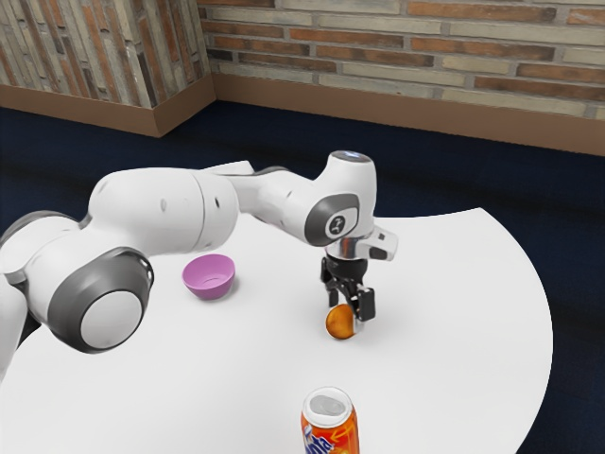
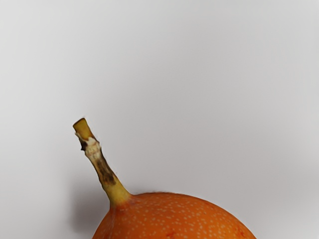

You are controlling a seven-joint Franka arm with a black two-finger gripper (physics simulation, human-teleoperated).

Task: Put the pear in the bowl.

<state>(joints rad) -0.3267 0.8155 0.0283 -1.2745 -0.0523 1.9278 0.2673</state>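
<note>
"Look into the bowl (image 1: 208, 278) first. See inside?"

"Yes: showing smooth inner wall and floor, all the same pinkish purple. Standing upright on the white table (image 1: 454, 284), toward the exterior view's left."

"And the pear (image 1: 337, 323)? In there too?"

"No, still to be put in. Resting on the table, well apart from the bowl, toward the exterior view's right. Plump, orange, pale-speckled, with a knobbly stem (image 2: 102, 164) sticking out in the wrist view."

"Held by the gripper (image 1: 347, 313)?"

"No, just straddled. Standing open, fingers spread to either side of the pear, pointing down, clasping nothing."

"Now try the other container, the can (image 1: 331, 430)."

"Upright at the exterior view's lower edge, partly cut off. Orange, with blue lettering and a pale top. Impossible to see inside."
</note>
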